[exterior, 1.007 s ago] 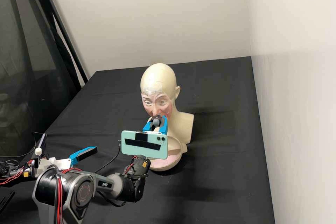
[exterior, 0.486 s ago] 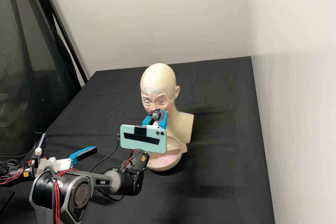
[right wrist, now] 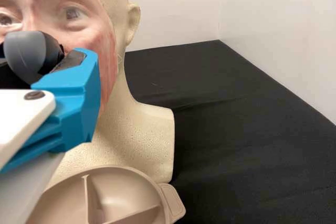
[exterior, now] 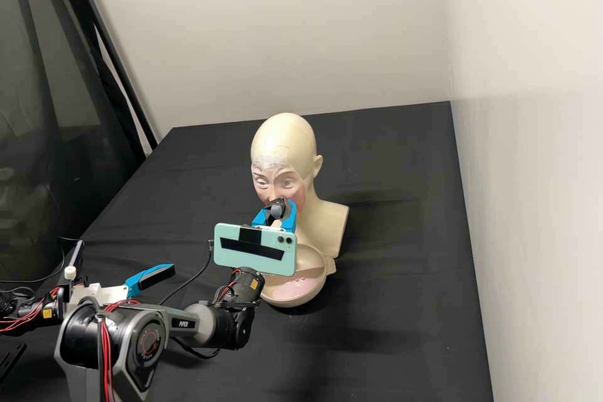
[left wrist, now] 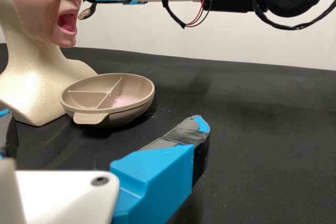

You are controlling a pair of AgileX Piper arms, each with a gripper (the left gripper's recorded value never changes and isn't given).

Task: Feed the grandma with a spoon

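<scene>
**Bowl** [left wrist: 107, 115]: one, tan and shallow, with a tab on its rim, divided into three compartments. One compartment holds pale pink food [left wrist: 126, 100]. The bowl sits on the black bench [exterior: 389, 201], just in front of the bust's base.

**Count:** one bowl, one spoon, one mannequin head, two grippers.

**Mannequin head** [exterior: 282, 144]: bald, on a cream bust, with a painted face and an open mouth. It stands upright, facing the arms.

**Spoon** [left wrist: 86, 12]: thick grey handle, small dark scoop. The right gripper [exterior: 276, 213] pinches the handle between its blue fingers at face level. The scoop hangs just in front of the open mouth; I cannot tell whether it touches. A teal phone [exterior: 254, 249] rides on that wrist.

**Left gripper** [left wrist: 102, 129]: low over the bench, apart from the bowl, fingers spread.
</scene>
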